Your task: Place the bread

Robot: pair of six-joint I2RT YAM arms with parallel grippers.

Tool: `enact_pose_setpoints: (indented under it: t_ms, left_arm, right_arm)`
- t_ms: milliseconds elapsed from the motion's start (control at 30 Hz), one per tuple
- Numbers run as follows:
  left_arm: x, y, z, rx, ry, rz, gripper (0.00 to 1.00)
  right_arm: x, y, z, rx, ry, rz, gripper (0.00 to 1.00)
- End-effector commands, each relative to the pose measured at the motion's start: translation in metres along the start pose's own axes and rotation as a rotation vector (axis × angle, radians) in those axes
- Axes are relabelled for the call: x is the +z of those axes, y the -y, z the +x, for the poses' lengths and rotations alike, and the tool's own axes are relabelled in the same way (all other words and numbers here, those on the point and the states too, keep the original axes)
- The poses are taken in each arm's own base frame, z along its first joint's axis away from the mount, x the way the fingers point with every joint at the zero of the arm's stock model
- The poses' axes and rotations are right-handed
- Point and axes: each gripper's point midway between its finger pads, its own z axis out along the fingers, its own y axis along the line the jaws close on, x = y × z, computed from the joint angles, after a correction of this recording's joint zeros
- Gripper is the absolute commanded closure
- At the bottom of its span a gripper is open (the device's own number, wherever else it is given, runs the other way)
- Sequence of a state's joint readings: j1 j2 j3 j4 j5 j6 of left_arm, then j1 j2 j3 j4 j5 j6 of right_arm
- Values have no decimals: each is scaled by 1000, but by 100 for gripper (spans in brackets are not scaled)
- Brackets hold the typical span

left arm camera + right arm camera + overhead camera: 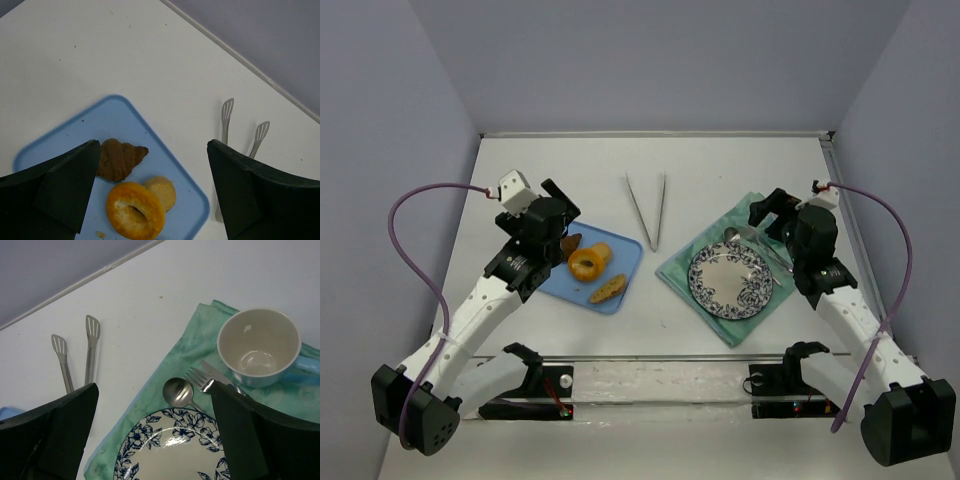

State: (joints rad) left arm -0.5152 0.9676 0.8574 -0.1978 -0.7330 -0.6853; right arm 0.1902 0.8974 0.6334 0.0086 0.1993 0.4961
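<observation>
The bread, a golden-orange ring bagel (587,264), lies on the blue tray (628,248) left of centre. In the left wrist view the bagel (135,210) sits low between my fingers, touching a small round bun (161,192). My left gripper (564,212) hovers over the tray's far left part, open and empty, as the left wrist view (153,150) shows. A blue-flowered plate (730,280) lies on a green cloth (675,268) at the right. My right gripper (772,212) hangs open and empty over the cloth's far side, beyond the plate (175,450).
A brown croissant (117,159) and a toasted slice (608,289) share the tray. Metal tongs (648,210) lie between tray and cloth. A spoon (177,391), a fork (200,377) and a mug (259,347) lie on the cloth beyond the plate.
</observation>
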Motion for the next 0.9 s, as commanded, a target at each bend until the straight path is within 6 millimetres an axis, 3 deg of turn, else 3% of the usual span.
enact_pose_setpoints:
  t_ms: [0, 367, 400, 467, 500, 533, 567, 600, 633, 700, 733, 767, 867]
  left_arm:
    - [-2, 4, -21, -55, 75, 9, 1]
    - [-6, 8, -17, -83, 70, 71, 1]
    - [-6, 14, -17, -96, 66, 100, 1]
    - [-5, 19, -11, -80, 50, 133, 1]
    - [-5, 21, -11, -67, 49, 143, 1]
    - [-4, 22, -11, -63, 48, 140, 1]
    - [-3, 21, -10, -60, 48, 132, 1]
    - [-3, 20, -10, -59, 45, 126, 1]
    - [-3, 20, -9, -60, 44, 124, 1]
    - [-3, 20, -7, -60, 39, 129, 1]
    - [-2, 20, -7, -60, 38, 128, 1]
    - [-2, 20, -7, -58, 39, 127, 1]
    - [-3, 18, -7, -56, 40, 124, 1]
  right_arm:
    - [-1, -15, -25, -12, 50, -42, 0]
    - [13, -53, -9, -102, -65, -239, 0]
    - [10, -75, -9, -116, -86, -300, 0]
    - [10, -96, 8, -176, -138, -335, 0]
    - [23, -92, 24, -243, -158, -268, 0]
    - [19, -115, 37, -296, -191, -297, 0]
    - [24, -116, 48, -338, -221, -271, 0]
    - [39, -110, 72, -378, -276, -216, 0]
    - [42, -128, 74, -393, -282, -235, 0]
    - [53, -135, 93, -471, -315, -214, 0]
    - [64, -135, 120, -529, -368, -201, 0]
    - [65, -159, 123, -581, -361, -243, 0]
    - [81, -186, 158, -660, -418, -262, 0]
